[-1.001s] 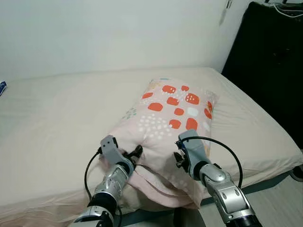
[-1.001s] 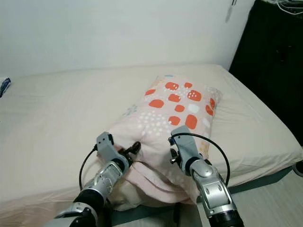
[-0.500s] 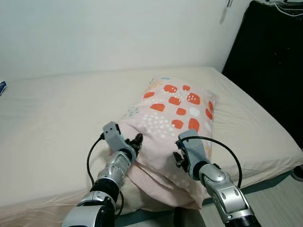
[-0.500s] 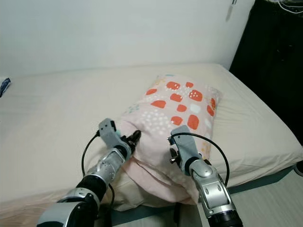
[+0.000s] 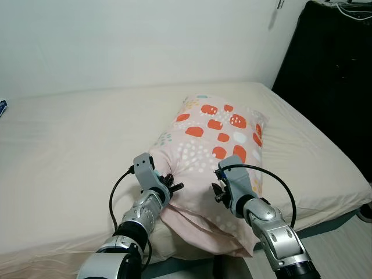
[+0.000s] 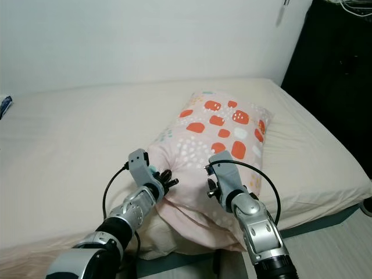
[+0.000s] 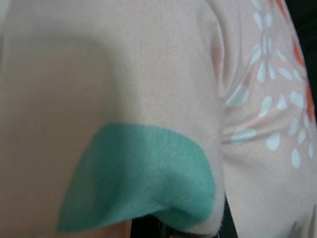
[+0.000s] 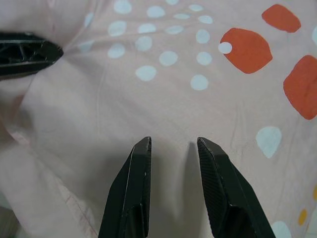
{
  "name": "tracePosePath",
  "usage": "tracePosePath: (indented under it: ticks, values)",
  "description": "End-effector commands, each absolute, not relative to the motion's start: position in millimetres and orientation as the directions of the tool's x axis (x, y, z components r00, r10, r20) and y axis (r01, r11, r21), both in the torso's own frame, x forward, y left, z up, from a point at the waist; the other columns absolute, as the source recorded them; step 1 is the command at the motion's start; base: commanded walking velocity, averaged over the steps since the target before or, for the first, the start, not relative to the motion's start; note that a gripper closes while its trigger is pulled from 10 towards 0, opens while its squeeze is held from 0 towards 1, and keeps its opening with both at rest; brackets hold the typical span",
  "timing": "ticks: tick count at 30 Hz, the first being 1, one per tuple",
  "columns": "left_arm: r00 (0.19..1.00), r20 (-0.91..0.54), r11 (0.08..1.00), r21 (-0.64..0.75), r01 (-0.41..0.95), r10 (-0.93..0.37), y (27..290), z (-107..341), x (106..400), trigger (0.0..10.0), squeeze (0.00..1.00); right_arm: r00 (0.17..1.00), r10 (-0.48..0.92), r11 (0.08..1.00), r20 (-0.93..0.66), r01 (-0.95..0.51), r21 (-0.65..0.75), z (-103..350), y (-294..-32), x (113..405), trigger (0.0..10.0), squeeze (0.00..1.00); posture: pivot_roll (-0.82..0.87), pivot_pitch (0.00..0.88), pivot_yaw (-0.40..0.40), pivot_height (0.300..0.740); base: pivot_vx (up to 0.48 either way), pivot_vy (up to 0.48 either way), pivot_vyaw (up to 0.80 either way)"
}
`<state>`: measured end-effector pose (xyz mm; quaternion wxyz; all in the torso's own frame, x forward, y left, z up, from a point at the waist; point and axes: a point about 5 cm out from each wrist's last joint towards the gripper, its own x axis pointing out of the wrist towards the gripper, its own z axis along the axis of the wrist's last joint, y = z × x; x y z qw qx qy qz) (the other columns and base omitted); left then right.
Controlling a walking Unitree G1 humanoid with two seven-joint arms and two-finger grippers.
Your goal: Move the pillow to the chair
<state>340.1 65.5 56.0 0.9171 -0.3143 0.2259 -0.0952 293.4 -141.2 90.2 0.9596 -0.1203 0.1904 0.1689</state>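
Pink spotted pillow [image 5: 215, 139] on one bed [image 5: 70, 145], left end effector [image 6: 167, 180] pinching it, right end effector [image 8: 171, 146] parted

We see the pillow [image 5: 212, 145] in soft matt printed cloth, the bed [image 5: 70, 151] under smooth matt cream sheeting, and our arms [image 5: 279, 244] in brushed silver metal.

A pale pink pillow [image 5: 212, 145], printed with orange-red patches and small white dots, is laid lengthwise on the bed [image 5: 70, 145]. Its near end is bunched in the left pincer [image 5: 172, 187] alone, the right pincer [image 8: 171, 148] open and clear of its fabric.
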Motion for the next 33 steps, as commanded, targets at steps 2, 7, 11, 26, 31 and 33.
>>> tracePosePath:
  ticks: [2,7,11,26,31,33]
  values:
    - [0.847,-0.287,0.751,-0.635,0.181,-0.447,29,79,345,0.0,0.00,0.887,0.280,0.923,-0.368,-0.354,-0.151,96,-142,296,10.0,0.00,-0.02,0.046,-0.038,0.578,0.000,0.000,0.00]
    - [0.835,-0.252,0.821,-0.458,0.342,-0.489,63,95,362,0.0,0.00,0.886,0.357,0.910,-0.297,-0.401,-0.103,108,-135,297,10.0,0.00,-0.02,0.041,-0.039,0.578,0.000,0.000,0.00]
    - [0.840,-0.269,0.866,-0.323,0.381,-0.470,105,102,369,0.0,0.00,0.875,0.399,0.895,-0.274,-0.437,-0.089,110,-132,295,10.0,0.00,-0.01,0.027,-0.046,0.578,0.000,0.000,0.00]
    - [0.766,-0.547,0.849,0.175,0.499,-0.338,229,109,357,0.0,0.00,0.879,0.373,0.905,-0.297,-0.416,-0.095,104,-135,296,10.0,0.00,0.01,0.012,-0.054,0.578,0.000,0.000,0.00]
    - [0.817,-0.577,0.711,0.570,0.411,-0.009,299,135,350,0.0,0.00,0.879,0.372,0.905,-0.297,-0.414,-0.092,103,-136,295,10.0,0.00,0.01,0.011,-0.056,0.578,0.000,0.000,0.00]
    - [0.824,-0.565,0.684,0.614,0.394,0.032,308,142,349,0.0,0.00,0.879,0.372,0.905,-0.298,-0.414,-0.091,102,-136,294,10.0,0.00,0.01,0.012,-0.057,0.578,0.000,0.000,0.00]
